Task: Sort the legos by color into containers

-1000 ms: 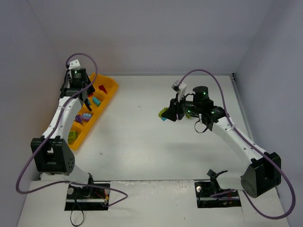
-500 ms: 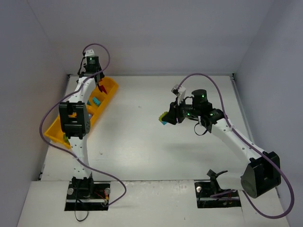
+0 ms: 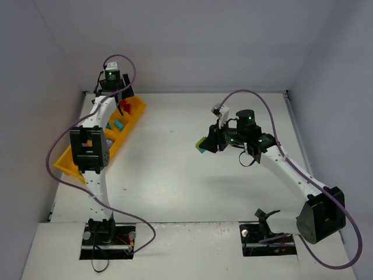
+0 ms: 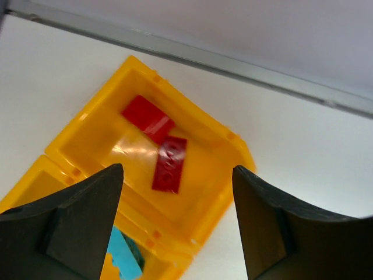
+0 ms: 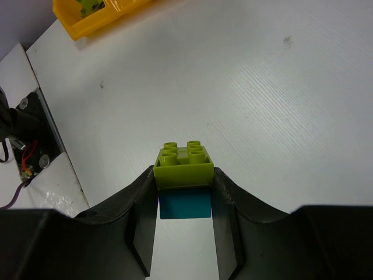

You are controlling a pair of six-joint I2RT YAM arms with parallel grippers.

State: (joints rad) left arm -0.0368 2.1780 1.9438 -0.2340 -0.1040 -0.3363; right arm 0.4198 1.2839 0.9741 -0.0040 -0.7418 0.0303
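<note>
One orange-yellow tray (image 4: 105, 140). Two red bricks (image 4: 170, 164), both in its end compartment. Two teal bricks (image 4: 124, 261) in the next compartment. One lime-on-teal stack (image 5: 184, 166), two bricks high. One lime piece (image 5: 90, 6), also in the tray.

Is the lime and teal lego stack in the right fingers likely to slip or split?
Likely rigid and light: small hard plastic stack. Its smooth sides could slip between the right fingers. The teal brick might detach if bumped.

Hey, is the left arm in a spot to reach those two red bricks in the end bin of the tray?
Probably yes. The left pincer hangs open right above the red bricks, which lie bare in the end bin of the tray, nothing covering them.
</note>
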